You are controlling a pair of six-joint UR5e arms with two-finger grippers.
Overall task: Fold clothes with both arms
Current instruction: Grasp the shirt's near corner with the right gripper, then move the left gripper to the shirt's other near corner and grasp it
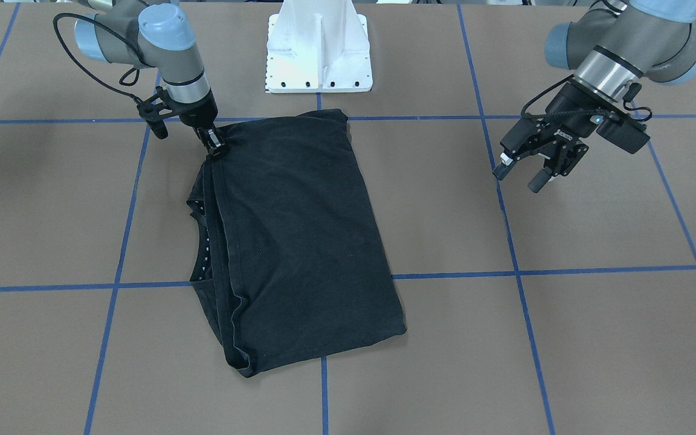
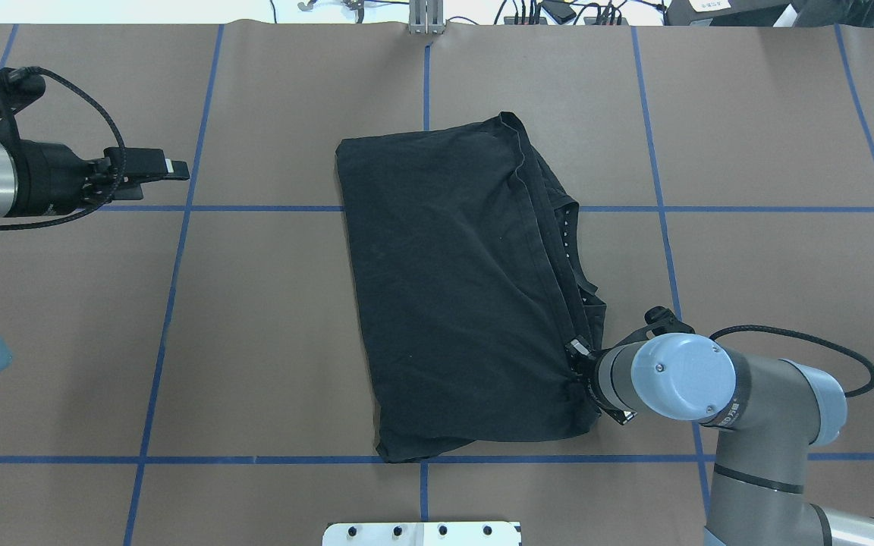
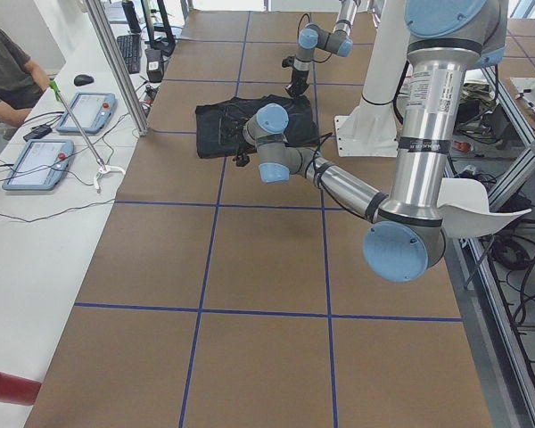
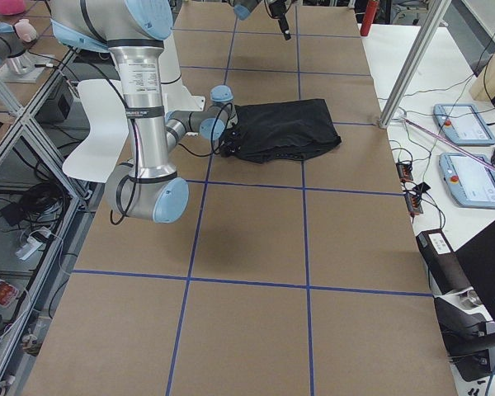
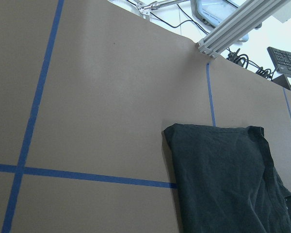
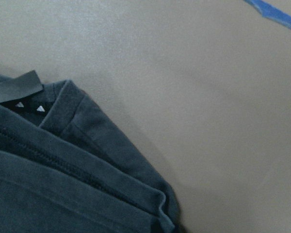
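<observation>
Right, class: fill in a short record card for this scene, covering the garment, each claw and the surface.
garment: black T-shirt, folded into a rough rectangle, lying flat
right arm: right claw is down on the shirt's layered edge, near the corner on the robot's side, and appears closed on the fabric
left arm: left claw is open, off to the side, apart from the shirt
surface: brown table marked with blue tape lines
other: white pedestal beyond the shirt, on the robot's side

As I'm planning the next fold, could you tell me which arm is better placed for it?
Likely right: the right end effector is closed on the T-shirt's corner; the left end effector hangs open, clear of it.
</observation>
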